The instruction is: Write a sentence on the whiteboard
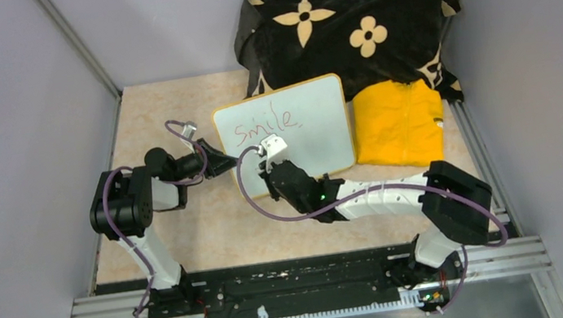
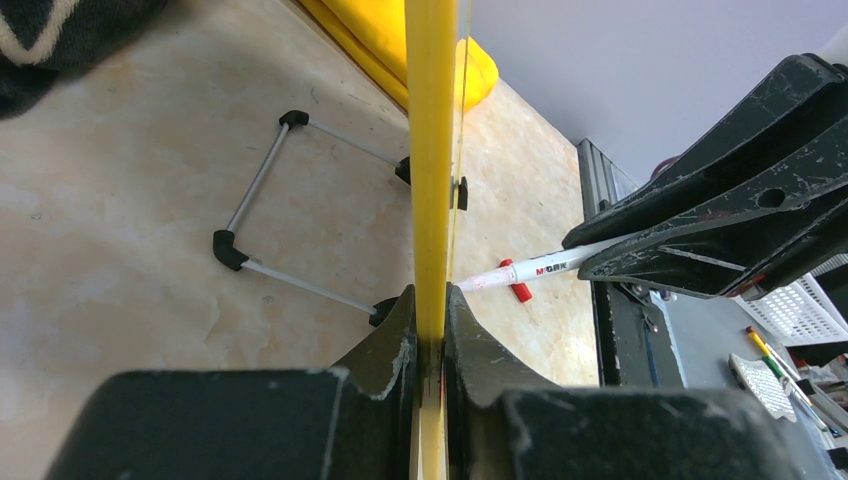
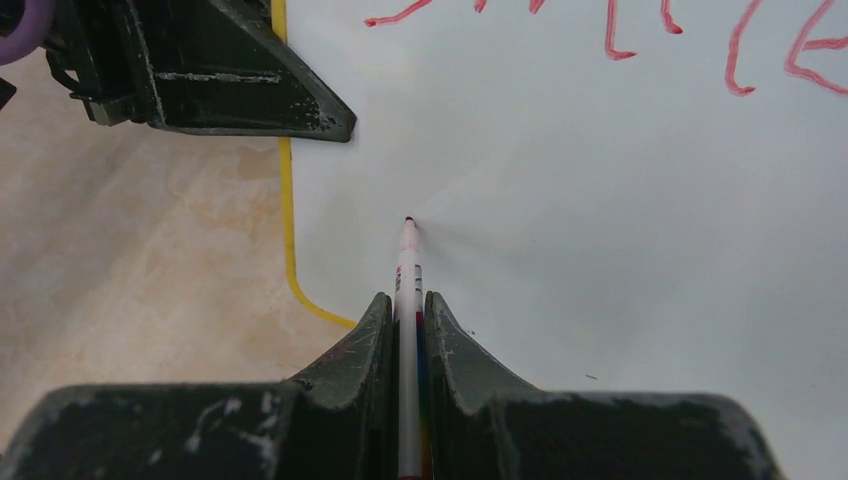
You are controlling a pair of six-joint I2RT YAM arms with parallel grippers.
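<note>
Beige surface [image 1: 205,227], grey walls [image 1: 10,121]. The whiteboard [image 1: 316,134] stands mid-surface, sentence [image 1: 264,124] reading "smile". Left hand [image 2: 430,312] clamps its edge; right hand [image 3: 406,305] pinches the marker [image 3: 408,262]. Left wrist view alone shows a wire stand [image 2: 262,212].

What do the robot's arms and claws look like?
The left arm and right arm mix white links with boxy black joints; purple cables loop along them. The left claw and right claw have black wedge-shaped fingers, scuffed pale.

High overview, two close wrist views.
Overhead looks down from behind; both wrist cameras, facing the board, share the yellow-framed white whiteboard [image 1: 322,121] edge.
</note>
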